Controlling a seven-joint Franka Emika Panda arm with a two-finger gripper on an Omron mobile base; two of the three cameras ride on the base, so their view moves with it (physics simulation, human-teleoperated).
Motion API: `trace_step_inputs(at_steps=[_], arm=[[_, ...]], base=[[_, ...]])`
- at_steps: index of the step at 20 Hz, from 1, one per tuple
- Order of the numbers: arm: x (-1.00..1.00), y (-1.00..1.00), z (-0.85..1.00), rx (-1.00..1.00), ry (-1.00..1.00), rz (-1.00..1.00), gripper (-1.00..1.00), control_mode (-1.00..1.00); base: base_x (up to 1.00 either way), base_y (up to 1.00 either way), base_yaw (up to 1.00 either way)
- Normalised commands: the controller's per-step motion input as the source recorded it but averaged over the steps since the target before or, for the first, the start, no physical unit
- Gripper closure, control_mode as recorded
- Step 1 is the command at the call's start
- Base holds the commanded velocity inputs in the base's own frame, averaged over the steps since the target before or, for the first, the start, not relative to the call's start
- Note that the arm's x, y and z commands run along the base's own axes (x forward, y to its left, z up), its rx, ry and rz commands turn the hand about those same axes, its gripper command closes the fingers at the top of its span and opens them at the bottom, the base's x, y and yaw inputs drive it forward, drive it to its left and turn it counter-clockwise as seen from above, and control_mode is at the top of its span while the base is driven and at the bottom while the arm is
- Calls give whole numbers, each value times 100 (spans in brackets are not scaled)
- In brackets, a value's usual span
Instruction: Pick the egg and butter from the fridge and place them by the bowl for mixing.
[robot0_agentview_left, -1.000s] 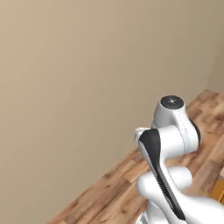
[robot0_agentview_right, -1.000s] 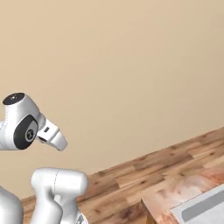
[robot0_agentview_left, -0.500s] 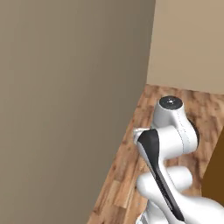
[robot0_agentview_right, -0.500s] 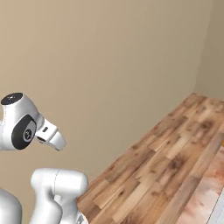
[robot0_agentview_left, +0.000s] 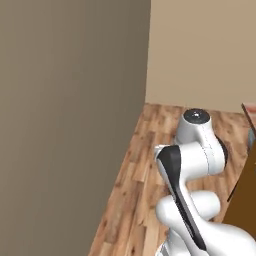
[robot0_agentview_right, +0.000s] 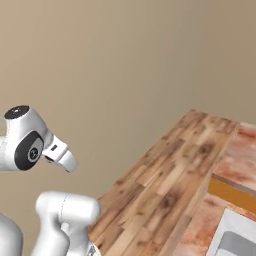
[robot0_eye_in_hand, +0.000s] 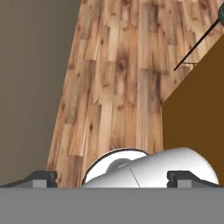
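Note:
The egg, the butter and the bowl are out of view. A tall flat grey-brown face (robot0_agentview_left: 65, 115) stands at the left, also along the left edge of the hand view (robot0_eye_in_hand: 30, 78); I cannot tell whether it is the fridge. My arm (robot0_agentview_left: 192, 152) is folded up close over the base (robot0_agentview_right: 30, 145). In the hand view my gripper (robot0_eye_in_hand: 114, 179) points down at the wooden floor (robot0_eye_in_hand: 118, 74). Its dark fingertips (robot0_eye_in_hand: 41, 178) stand far apart with nothing between them, so it is open.
An orange-brown cabinet side (robot0_eye_in_hand: 194, 109) rises at the right, also seen in the left base view (robot0_agentview_left: 245, 200). A reddish counter top (robot0_agentview_right: 235, 150) with a grey inset (robot0_agentview_right: 235, 242) lies at the lower right. A beige wall (robot0_agentview_right: 125, 70) runs behind the floor.
The whole picture has swung, so the base has turned. The wall corner has come further into the left view and the grey-brown face takes up less of it. The arm keeps its folded pose and the gripper stays open.

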Motion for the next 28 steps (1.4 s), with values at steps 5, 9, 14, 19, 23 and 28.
trace_step_inputs(at_steps=[5,9,14,19,23,28], arm=[[0,0,0,0,0,0,-100,100],[0,0,0,0,0,0,-100,100],[0,0,0,0,0,0,-100,100],[0,0,0,0,0,0,-100,100],[0,0,0,0,0,0,-100,100],[0,0,0,0,0,0,-100,100]], base=[[100,-88,-9],[100,-30,-35],[99,27,-43],[93,59,-33],[100,11,-25],[100,0,-12]])
